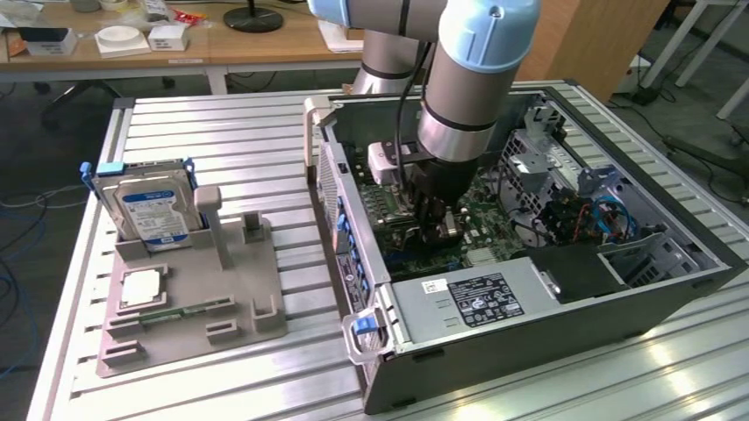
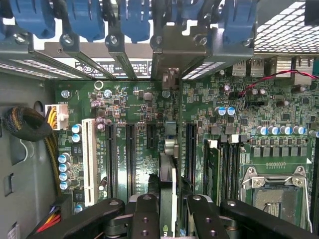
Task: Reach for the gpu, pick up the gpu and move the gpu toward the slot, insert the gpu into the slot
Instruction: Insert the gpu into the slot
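Aluminium slats make up the counter (image 1: 223, 140), and on it the open computer case (image 1: 655, 289) lies on its side, with the robot arm (image 1: 474, 79) reaching straight down into it. Off to the exterior view's left, a grey holder tray (image 1: 234, 307) keeps a silver hard drive (image 1: 150, 210) upright, well apart from the work. Inside the case lies the green motherboard (image 2: 139, 99), with its row of long black slots (image 2: 130, 159) and 1 white slot (image 2: 89, 159). The gripper (image 2: 167, 211) hangs just over this board, and its black fingers (image 2: 144, 219) are closed on the gpu (image 2: 168, 174), which stands edge-on between them, its metal bracket end (image 2: 172, 59) up against the case's rear wall among the blue clips (image 2: 134, 20). The card looks to be at or just above a slot; whether its edge is already seated cannot be told. The main risk, as I judge it, is misalignment: if the card's edge sits slightly to one side of the slot, pushing down would jam it on the slot's rim, bend the board or scrape nearby parts. The bracket could also catch on the rear frame and tip the card. A narrow hold on a thin card may let it swivel under load.
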You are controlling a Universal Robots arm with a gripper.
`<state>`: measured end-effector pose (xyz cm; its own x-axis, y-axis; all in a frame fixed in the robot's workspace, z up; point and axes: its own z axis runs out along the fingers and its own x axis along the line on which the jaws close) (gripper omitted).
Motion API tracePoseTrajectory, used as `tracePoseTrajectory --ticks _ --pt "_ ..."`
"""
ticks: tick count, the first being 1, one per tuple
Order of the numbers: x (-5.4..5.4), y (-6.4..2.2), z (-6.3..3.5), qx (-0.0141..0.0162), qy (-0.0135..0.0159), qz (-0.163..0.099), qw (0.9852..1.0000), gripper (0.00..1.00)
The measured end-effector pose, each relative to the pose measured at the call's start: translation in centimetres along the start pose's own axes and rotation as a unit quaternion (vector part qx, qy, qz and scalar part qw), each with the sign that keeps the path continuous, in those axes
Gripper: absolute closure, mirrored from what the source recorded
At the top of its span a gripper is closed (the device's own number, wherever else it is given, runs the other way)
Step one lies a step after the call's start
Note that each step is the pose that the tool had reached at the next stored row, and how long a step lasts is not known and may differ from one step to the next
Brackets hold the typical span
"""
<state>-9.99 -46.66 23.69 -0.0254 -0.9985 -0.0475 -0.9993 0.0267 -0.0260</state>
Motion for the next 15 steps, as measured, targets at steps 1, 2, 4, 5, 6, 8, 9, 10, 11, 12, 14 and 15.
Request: tracePoseTrajectory --ticks 1,2,4,5,6,8,9,10,11,12,14,15 --pt "0.01 0.09 0.13 -0.0001 0.0005 0.0 1.0 0.74" --pt "0.02 0.19 0.34 0.0003 0.0003 0.0 1.0 0.74" --pt "0.04 0.27 0.47 0.0011 0.0004 0.0 1.0 0.74" --pt "0.04 0.28 0.47 0.0008 0.0003 0.0 1.0 0.74" --pt "0.03 0.29 0.47 0.0001 0.0 0.0 1.0 0.74" --pt "0.02 0.33 0.47 0.0 0.0 0.0 1.0 0.74" --pt "0.02 0.33 0.47 -0.0001 -0.0001 0.0 1.0 0.74" --pt "0.02 0.33 0.47 -0.0001 -0.0001 0.0 1.0 0.74" --pt "0.03 0.32 0.47 0.0003 0.0001 0.0 1.0 0.74" --pt "0.03 0.32 0.47 0.0003 0.0001 0.0 1.0 0.74" --pt "0.03 0.32 0.47 0.0004 -0.0002 0.0 1.0 0.74" --pt "0.01 0.35 0.49 -0.0004 -0.001 0.0 1.0 0.74"
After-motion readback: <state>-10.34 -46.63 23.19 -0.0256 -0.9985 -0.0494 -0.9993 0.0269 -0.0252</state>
